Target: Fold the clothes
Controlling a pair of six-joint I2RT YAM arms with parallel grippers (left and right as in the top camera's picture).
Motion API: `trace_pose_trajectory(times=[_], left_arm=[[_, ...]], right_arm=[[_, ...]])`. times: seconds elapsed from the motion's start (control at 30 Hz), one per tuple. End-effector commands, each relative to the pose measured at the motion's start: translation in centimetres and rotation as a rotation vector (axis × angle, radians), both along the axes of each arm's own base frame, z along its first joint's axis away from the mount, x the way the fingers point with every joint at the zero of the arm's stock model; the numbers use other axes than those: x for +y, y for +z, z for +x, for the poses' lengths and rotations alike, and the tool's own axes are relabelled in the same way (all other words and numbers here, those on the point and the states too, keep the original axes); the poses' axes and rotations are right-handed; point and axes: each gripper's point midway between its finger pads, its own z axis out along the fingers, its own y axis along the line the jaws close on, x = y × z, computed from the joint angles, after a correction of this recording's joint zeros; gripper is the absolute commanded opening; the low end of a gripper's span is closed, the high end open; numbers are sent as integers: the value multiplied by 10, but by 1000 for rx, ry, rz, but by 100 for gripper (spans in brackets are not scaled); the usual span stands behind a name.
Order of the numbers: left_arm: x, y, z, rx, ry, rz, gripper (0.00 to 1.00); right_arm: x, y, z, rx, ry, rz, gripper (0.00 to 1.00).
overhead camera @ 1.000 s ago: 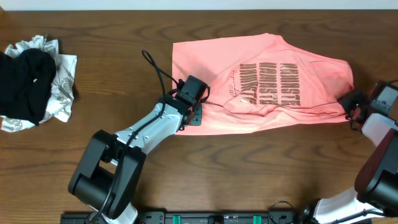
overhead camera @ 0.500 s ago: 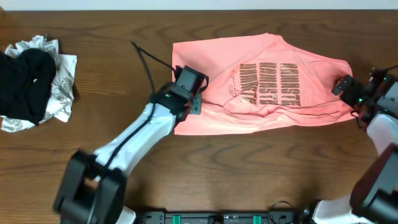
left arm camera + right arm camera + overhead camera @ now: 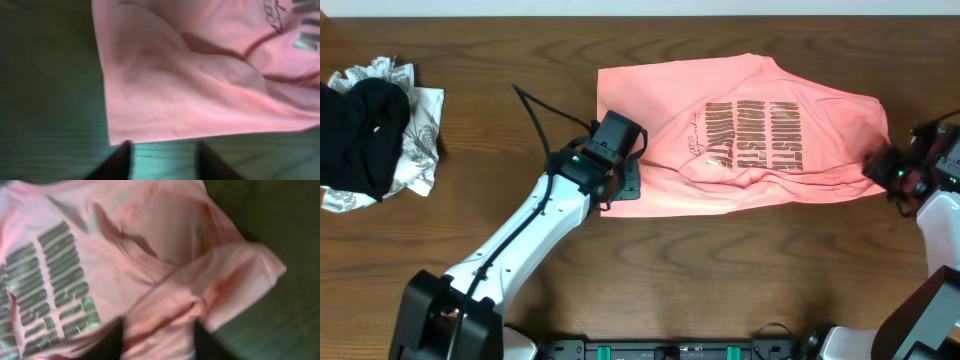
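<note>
Left gripper [image 3: 162, 147]: jaws part open, nothing in them, bare counter [image 3: 50, 100] in the gap. Tips sit just off the near-left corner of the T-shirt [image 3: 200, 90]. Right gripper [image 3: 159, 326]: jaws hover open above the shirt's right end, nothing between them. Shirt lies spread and rumpled across the counter's far middle-to-right, dark lettering [image 3: 752, 140] face up. Black garment [image 3: 365, 120] on a white patterned cloth [image 3: 418, 135], heaped at far left, well apart from the shirt.
</note>
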Motion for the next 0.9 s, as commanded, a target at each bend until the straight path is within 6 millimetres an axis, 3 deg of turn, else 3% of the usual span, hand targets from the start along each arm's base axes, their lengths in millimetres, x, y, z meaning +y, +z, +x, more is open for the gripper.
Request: trace_pose_trajectory(times=[0.0,0.03,0.2,0.37,0.5,0.67,0.87], left_arm=[[-7,-8,-4,45,0,-42,12],[-8,-9,-3,44,6,-45,6],[-12,-14,1,39,6,-51,6],[-27,-27,1,54,-28,-60,6],[-35,-40,1,69,-45,-50,6],[-36,-52,2,88,-45,-39,6],[-33,-54,3,83,-50,-20,6]], right_arm=[[-6,-1,-6,37,-18,-35,1],[-8,-3,-9,54,-27,-46,1],[-12,-6,-14,92,-46,-87,1],[-33,-7,-25,153,-119,-195,1],[-37,-11,-23,159,-126,-209,1],[-42,-34,-14,180,-103,-215,1],[-48,-76,-6,221,-94,-202,1]])
